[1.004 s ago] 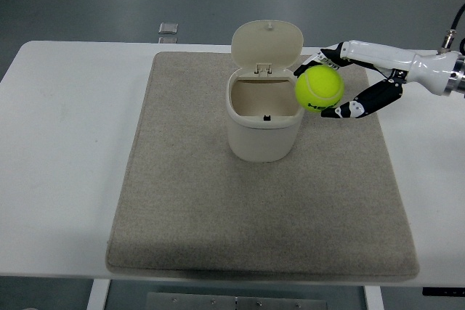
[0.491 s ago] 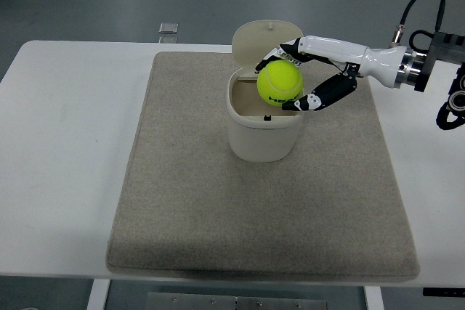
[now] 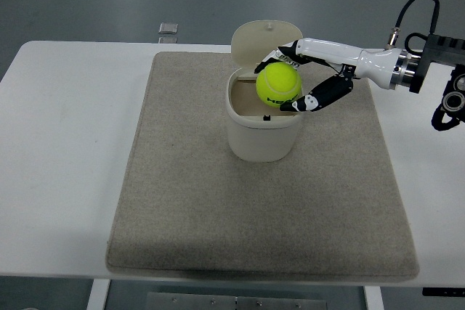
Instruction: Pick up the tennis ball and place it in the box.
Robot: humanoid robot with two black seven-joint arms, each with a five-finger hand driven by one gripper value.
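hovering over the open mouth of the box (image 3: 264,127), the yellow-green tennis ball (image 3: 278,83) sat in the grasp of the right hand (image 3: 309,78), clear of the box's rim and not yet inside. dark lettering showed on the ball's lower front, too small to read. the hand's fingers (image 3: 322,95) curled round the ball from its right and far sides, black-and-white tips pressed to the felt below and behind it, so the hand was closed on the ball and nothing else. the white forearm (image 3: 356,55) reached in from the picture's right edge, ending in a metal wrist collar with a black cable looping up from it.

the box was a cream, rounded tub standing upright, its hinged lid (image 3: 264,37) thrown back and standing up at the far side. what could be seen of its inside was bare wall and shadow. it stood on a grey-beige mat (image 3: 182,201) that covered the middle of the white table (image 3: 65,150), toward the mat's far half. a small grey square object (image 3: 168,28) lay on the floor beyond the table's far edge. the left arm did not show.
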